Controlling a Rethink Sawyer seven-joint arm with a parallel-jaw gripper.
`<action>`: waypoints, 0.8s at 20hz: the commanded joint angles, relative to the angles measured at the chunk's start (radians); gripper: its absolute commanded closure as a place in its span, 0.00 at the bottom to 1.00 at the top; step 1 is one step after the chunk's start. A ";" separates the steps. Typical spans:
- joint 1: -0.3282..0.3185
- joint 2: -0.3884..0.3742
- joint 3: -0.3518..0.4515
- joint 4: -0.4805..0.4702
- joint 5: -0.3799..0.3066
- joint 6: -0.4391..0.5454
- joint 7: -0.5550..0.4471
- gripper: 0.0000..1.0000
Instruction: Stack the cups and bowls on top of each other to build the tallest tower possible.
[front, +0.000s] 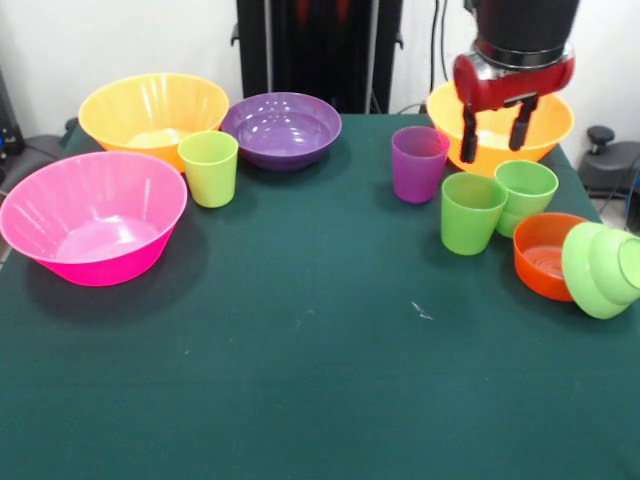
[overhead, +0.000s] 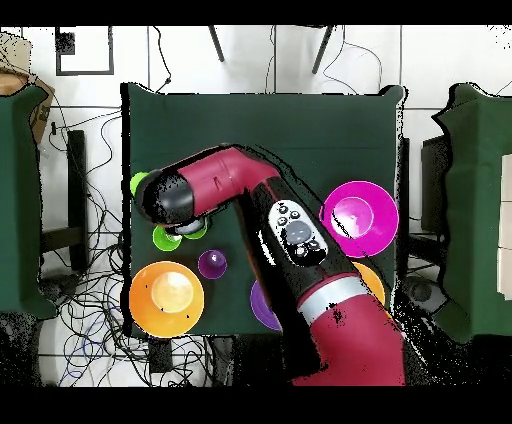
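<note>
Front view: gripper (front: 495, 128) hangs empty, fingers apart, above two green cups (front: 497, 205); purple cup (front: 418, 163) just beside them, small orange bowl (front: 548, 255) touching tipped green bowl (front: 601, 269). No tower yet; pick step starting, likely

Overhead view: arm (overhead: 250, 200) covers cups; next move calls for descent onto one cup rim

My table (front: 300, 400) had a dark green cloth. Behind me: white wall (front: 100, 40), black cabinet (front: 320, 50). Floor (overhead: 280, 60) was white tile w/ loose cables (overhead: 90, 330); green tables (overhead: 20, 200) on both sides.
</note>
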 joint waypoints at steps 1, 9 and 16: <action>0.032 0.075 -0.105 0.036 0.023 -0.075 0.176 0.00; 0.063 0.106 -0.139 0.044 0.030 -0.173 0.222 0.00; 0.083 0.145 -0.164 0.033 0.042 -0.233 0.233 0.00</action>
